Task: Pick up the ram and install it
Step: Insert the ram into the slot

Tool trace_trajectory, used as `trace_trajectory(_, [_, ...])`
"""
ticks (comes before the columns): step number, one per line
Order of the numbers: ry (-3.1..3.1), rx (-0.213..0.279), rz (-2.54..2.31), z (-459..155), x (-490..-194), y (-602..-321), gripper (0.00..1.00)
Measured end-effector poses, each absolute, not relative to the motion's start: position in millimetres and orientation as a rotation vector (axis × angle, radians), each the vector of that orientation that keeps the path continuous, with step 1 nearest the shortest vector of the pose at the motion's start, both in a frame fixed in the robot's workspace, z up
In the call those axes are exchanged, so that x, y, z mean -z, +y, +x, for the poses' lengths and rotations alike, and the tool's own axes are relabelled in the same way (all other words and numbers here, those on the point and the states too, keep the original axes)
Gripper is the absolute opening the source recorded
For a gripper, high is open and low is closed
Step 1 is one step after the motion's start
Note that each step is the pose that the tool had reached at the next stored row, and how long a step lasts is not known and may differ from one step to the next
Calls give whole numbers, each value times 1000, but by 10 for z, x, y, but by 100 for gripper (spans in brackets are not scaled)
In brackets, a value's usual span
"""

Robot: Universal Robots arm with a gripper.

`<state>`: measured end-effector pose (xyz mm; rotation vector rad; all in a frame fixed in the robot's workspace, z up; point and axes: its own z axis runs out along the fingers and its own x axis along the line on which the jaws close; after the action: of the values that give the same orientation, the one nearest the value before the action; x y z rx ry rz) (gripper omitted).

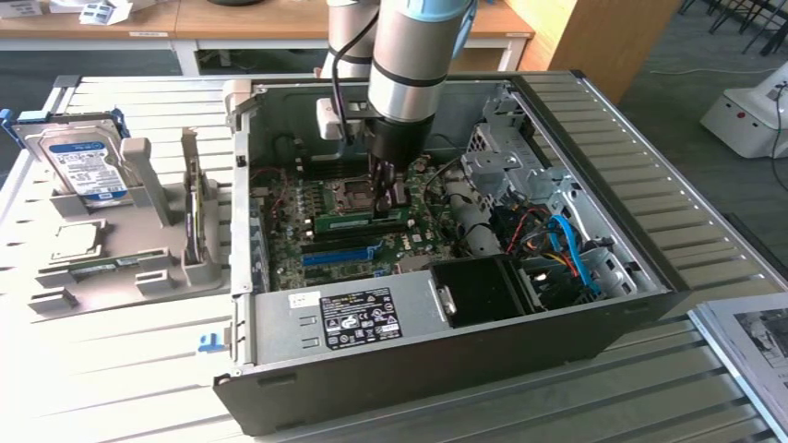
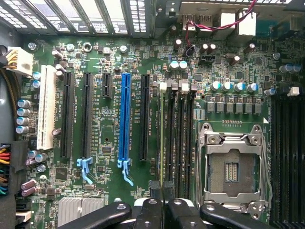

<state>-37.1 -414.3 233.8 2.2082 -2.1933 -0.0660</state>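
The fingers (image 2: 153, 215) are pinched together on the ram (image 2: 164, 138). It stands on edge at the black memory slots (image 2: 183, 138), its long axis running along them, between the blue slot (image 2: 125, 114) and the empty processor socket (image 2: 232, 164).

From the exterior view's left:
- A hard drive (image 1: 84, 166) with a blue-white label, print unreadable, sits in a grey rack (image 1: 148, 249) on the worktop (image 1: 111, 388).
- The open computer case (image 1: 431, 378).
- A power supply (image 1: 277, 332) with a black sticker, too small to read.
- Blue cables (image 1: 573, 249).
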Motion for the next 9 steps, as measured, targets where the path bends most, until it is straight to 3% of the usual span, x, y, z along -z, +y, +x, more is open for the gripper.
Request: trace_trajectory(9, [-2206,67,2196,-371,-2333,-4142,12])
